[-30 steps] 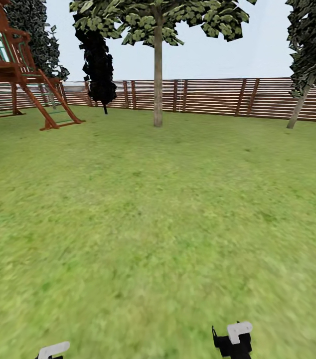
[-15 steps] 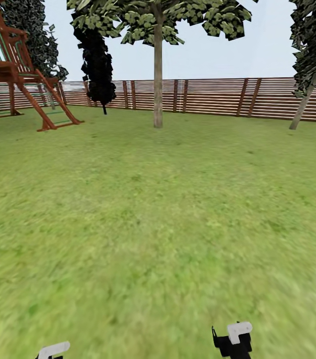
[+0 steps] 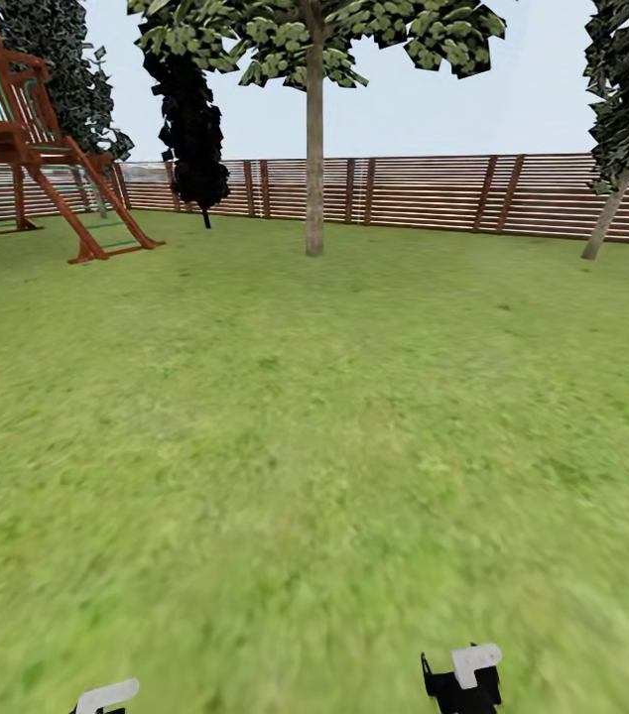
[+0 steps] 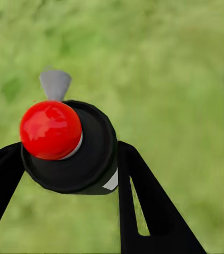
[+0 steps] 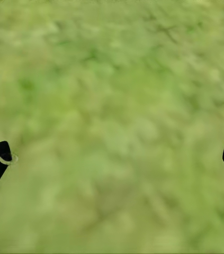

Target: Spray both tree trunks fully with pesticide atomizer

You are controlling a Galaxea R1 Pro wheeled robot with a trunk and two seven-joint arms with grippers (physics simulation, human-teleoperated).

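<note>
Slowly the whole view is sliding a bit since a moment ago, so the robot is rolling straight toward the tree (image 3: pixel 314 149). Its left gripper (image 4: pixel 69 159) is pinching the atomizer (image 4: pixel 69 145) with the red knob, and the right gripper (image 5: pixel 112 159) is spread wide over the grass (image 3: pixel 314 446). I think it is on its way to spray, and next it needs to get close to the tree trunk (image 3: pixel 314 198) by the fence (image 3: pixel 424 188).

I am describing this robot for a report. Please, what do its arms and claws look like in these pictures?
In the head view, the right arm's end is a black block with a white piece on top; the left shows a white piece. The left claw has flat black tapering fingers, one with a slot. The right claw's fingertips are black.
</note>
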